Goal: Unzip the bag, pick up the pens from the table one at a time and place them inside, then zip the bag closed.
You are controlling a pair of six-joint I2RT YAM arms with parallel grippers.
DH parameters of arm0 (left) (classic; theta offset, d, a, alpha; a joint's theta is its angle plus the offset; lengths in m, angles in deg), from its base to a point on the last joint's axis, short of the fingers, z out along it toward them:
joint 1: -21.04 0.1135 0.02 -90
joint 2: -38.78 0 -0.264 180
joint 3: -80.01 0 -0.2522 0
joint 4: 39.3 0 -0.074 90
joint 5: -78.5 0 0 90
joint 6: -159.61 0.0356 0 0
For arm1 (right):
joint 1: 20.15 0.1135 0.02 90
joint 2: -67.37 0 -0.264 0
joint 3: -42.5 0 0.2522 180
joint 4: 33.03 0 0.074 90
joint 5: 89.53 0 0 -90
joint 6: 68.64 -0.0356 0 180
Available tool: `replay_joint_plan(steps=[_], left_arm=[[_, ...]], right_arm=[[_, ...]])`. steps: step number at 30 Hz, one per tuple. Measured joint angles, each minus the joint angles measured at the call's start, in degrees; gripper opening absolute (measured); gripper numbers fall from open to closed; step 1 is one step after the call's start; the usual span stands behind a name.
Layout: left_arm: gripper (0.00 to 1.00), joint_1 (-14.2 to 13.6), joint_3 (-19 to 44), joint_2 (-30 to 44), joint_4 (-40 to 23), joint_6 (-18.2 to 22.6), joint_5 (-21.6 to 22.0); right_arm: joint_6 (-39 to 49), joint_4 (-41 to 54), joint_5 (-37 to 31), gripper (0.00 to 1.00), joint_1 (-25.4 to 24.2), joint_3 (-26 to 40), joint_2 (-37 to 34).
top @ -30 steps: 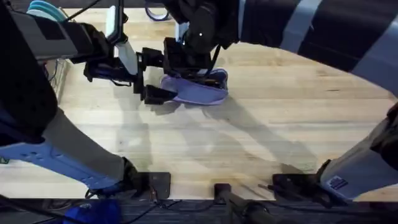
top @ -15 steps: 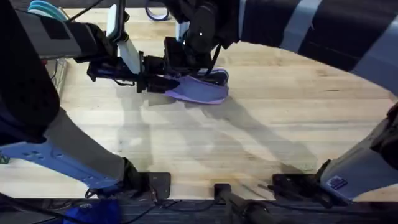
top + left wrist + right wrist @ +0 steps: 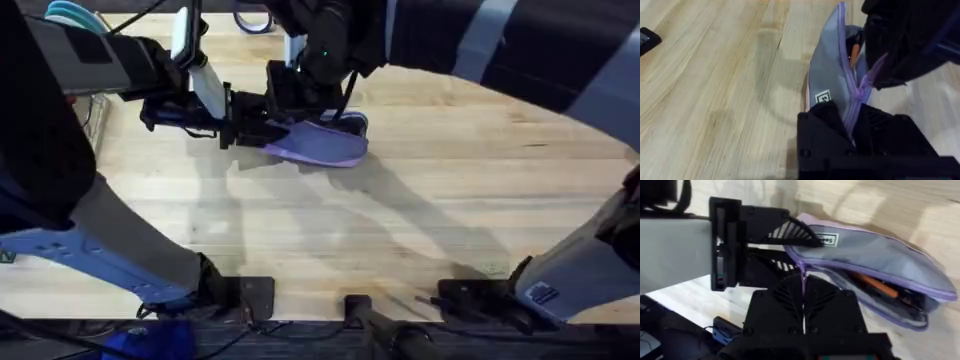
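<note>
Holding the bag point(image 3: 318, 144) at the tabletop's point(image 3: 420, 210) 12 o'clock region, the left gripper point(image 3: 258, 134) is clamped on the bag's 9 o'clock end, anchoring the fabric so the zipper can be drawn against tension. The right gripper point(image 3: 803, 287) is closed on the zipper edge. The bag remains partly open along its length, and an orange pen point(image 3: 879, 286) lies inside. Judged stage: zipping closed. The right gripper should pull away from the anchored end.

dim dark room behind, pale diagonal bands at upper right
</note>
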Motion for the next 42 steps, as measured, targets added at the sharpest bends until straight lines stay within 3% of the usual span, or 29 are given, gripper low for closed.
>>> replay_joint_plan(steps=[24,42], left_arm=[[0.068,-0.3,0.0,0.0,0.2,0.0,-0.3],[0.042,-0.7,0.0,0.0,0.2,-0.2,-1.1]], right_arm=[[5.9,14.0,-11.7,0.031,-4.4,1.3,0.0],[7.4,20.9,-11.4,0.032,-15.0,1.3,0.0]])
